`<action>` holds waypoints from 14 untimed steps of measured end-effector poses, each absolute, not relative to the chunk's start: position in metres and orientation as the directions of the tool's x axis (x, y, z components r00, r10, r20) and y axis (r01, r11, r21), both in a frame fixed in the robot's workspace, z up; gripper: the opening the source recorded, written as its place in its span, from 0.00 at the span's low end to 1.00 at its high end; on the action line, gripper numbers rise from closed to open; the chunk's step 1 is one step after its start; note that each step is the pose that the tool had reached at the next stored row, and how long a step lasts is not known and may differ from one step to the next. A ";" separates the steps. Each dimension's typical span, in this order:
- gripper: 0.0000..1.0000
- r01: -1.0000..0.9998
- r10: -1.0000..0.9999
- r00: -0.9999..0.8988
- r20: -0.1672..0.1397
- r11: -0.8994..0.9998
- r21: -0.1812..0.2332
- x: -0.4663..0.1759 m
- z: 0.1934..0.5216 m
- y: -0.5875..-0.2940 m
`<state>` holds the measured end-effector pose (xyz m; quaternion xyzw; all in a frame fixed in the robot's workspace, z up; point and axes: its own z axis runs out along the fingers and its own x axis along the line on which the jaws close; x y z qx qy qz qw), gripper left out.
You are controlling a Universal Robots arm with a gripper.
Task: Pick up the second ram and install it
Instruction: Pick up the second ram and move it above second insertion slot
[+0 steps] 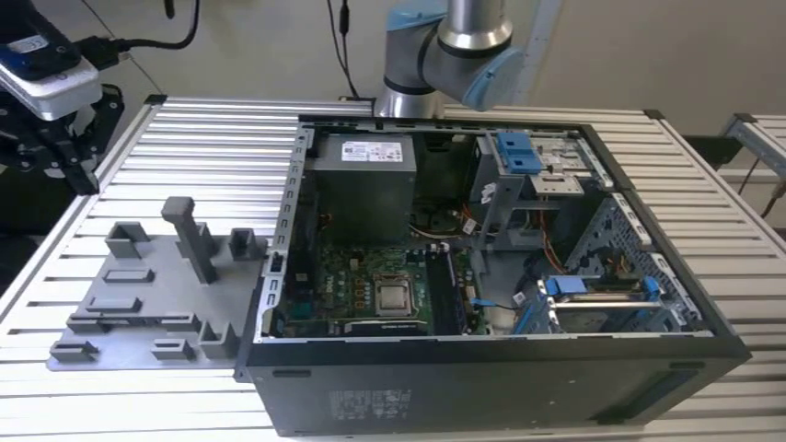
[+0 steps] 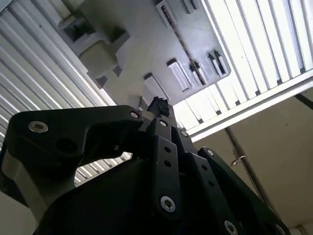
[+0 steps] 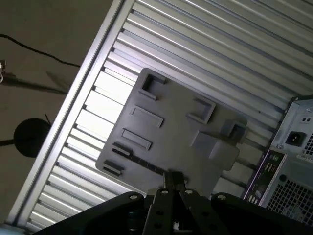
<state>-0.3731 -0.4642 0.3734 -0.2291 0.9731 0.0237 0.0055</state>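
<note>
Black gripper (image 3: 173, 177), fingers pressed together, hangs well apart from grey tray (image 3: 181, 132).

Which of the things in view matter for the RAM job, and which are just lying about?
For the job: gripper; what looks like the second ram, a dark strip on the grey tray; open computer case.
Lying about: black cable and round dark base on the floor.

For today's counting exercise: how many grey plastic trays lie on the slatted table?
1. The grey tray lies on the slatted table, at the exterior view's left of the open computer case. Both wrist views show this same tray. None seems hidden.
</note>
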 end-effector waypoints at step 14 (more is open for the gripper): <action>0.11 -0.649 -0.649 -0.760 -0.020 0.759 0.042 -0.373 0.373 -0.464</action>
